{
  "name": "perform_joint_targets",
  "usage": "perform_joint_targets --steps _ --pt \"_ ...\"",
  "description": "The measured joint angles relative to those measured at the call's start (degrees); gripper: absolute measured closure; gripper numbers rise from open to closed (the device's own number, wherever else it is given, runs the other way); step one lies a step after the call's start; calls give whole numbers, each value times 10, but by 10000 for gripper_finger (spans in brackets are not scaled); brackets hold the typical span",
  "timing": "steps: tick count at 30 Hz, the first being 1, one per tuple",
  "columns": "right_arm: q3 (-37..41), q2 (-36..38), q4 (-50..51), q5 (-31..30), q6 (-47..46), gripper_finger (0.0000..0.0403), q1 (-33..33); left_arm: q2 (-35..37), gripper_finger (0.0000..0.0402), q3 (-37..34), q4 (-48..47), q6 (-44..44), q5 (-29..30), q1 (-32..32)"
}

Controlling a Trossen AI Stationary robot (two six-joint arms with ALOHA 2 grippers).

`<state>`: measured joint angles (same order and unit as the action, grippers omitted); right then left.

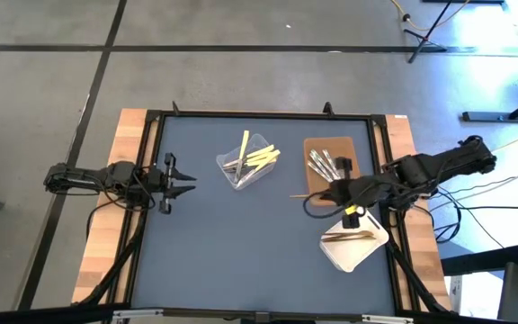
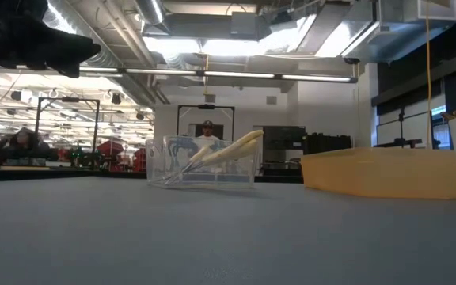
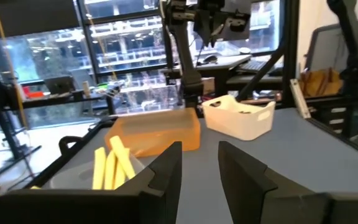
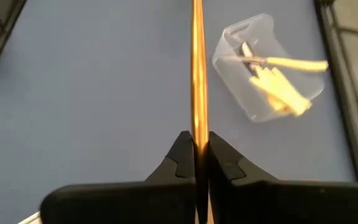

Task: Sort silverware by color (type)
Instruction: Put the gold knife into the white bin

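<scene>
My right gripper (image 1: 333, 193) hangs over the table's right half, between the brown tray (image 1: 356, 144) and the white tray (image 1: 353, 256), shut on a thin orange-brown stick (image 4: 197, 68). The clear tub (image 1: 248, 162) at the middle holds pale yellow utensils (image 1: 261, 157) and a silver one leaning on its wall. Silver utensils (image 1: 322, 165) lie in the brown tray, brown ones (image 1: 349, 237) in the white tray. My left gripper (image 1: 183, 176) waits open at the table's left side, with nothing between its fingers (image 3: 166, 174). My right gripper pinches the orange-brown stick at its near end (image 4: 197, 142) between its two fingers. The stick runs straight on ahead of the fingertips, along the fingers, toward the table's left (image 1: 299, 194). It looks lifted clear of the table.
The blue mat (image 1: 241, 252) lies bare at the near left and middle. A black frame (image 1: 259, 115) and wooden edges (image 1: 115, 180) border the table. People and equipment show in the room beyond the table.
</scene>
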<state>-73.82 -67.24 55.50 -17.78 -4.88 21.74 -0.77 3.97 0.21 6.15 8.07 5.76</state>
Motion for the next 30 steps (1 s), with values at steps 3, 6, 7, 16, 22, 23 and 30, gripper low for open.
perform_joint_targets --steps 3,6,7,16,22,23,30 --pt "50 39 -19 25 -29 402 0 5 303 -1 -9 5 14 0" --pt "104 75 -46 47 -58 402 0 6 303 -1 -10 5 19 0" --pt "123 86 -60 55 -68 402 0 6 303 -1 -12 6 19 0" --pt "281 174 -200 127 -84 402 0 6 303 -1 -60 2 49 0" --pt "349 202 -255 140 -100 402 0 6 303 -1 -70 -10 45 0" --pt "355 205 -267 141 -101 402 0 6 303 -1 -74 -12 45 0" --pt "367 212 -291 154 -99 402 0 5 303 -20 -21 -3 22 0"
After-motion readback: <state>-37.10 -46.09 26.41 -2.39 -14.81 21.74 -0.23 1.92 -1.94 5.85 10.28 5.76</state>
